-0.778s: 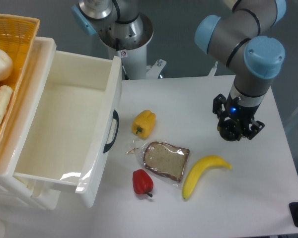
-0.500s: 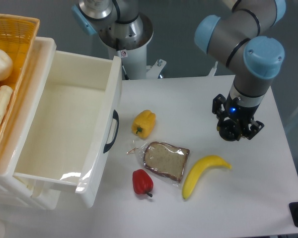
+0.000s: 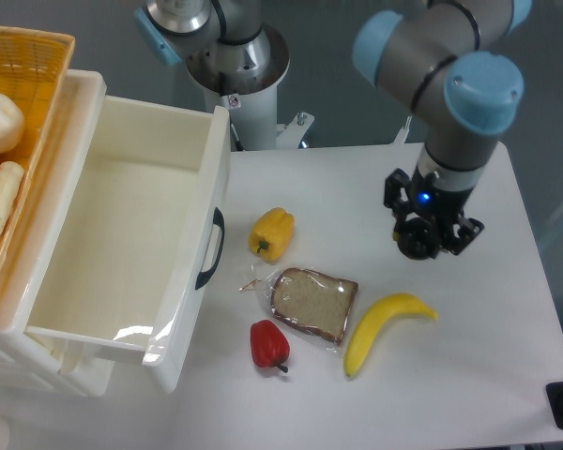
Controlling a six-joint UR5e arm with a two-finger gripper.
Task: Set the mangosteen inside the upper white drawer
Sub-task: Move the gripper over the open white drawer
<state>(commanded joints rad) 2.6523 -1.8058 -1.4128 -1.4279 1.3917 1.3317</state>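
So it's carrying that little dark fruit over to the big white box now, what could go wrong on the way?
The small glossy dark mangosteen is round and smooth, so it might slip from the claw; how firmly it's gripped can't be seen from above. The path to the deep white plastic drawer passes over the yellow pepper and bagged bread slice, so travelling low could knock them. Released too early, it may hit the drawer's front wall and roll off.

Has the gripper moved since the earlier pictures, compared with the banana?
Yes. The gripper has shifted left and slightly up in the view, toward the drawer side, while the banana lies where it was.
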